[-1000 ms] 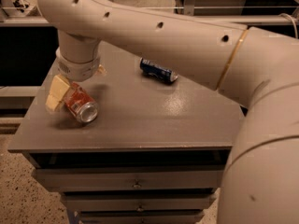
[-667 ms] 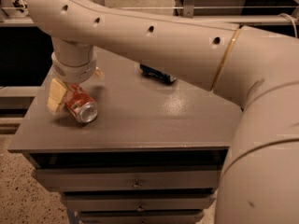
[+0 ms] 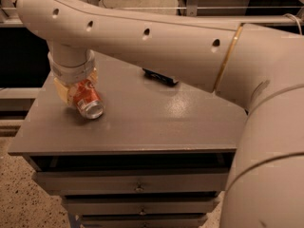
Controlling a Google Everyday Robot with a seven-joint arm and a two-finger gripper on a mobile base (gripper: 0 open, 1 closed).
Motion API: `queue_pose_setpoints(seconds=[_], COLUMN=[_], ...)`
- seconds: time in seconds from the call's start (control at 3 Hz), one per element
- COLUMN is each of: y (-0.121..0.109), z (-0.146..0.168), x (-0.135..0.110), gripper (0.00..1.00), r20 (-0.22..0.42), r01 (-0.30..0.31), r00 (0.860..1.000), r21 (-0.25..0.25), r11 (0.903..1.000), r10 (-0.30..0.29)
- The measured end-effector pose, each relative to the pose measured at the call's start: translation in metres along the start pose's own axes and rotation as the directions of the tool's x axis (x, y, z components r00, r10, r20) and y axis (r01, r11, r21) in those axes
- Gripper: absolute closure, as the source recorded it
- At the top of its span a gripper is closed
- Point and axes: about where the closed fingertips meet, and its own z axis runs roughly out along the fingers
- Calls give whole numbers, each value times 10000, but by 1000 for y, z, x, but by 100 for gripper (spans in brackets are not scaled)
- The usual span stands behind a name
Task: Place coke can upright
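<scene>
Camera view: gripper [image 3: 78, 93] closing fingers [image 3: 61, 90] around tilted coke can [image 3: 87, 99] (left end of table [image 3: 142, 122]).

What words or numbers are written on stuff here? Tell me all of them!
coke can, tilted between the robot's fingers at the left side of the table: white lettering, too blurred to read.
blue can behind the arm: mostly hidden, nothing readable.
drawers, table and arm: no writing to be seen.
</scene>
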Motion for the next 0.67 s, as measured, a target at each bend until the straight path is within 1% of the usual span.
queue_pose_setpoints(seconds=[0.33,0.67], y=[-10,-30], z=[-14,-26], x=[-6,-19], gripper=[83,100], r20=[938,2682], r01=[407,1095], r00=[9947,9578], r21=[141,-99], r11=[9991,9939], r10=[-418,-1029])
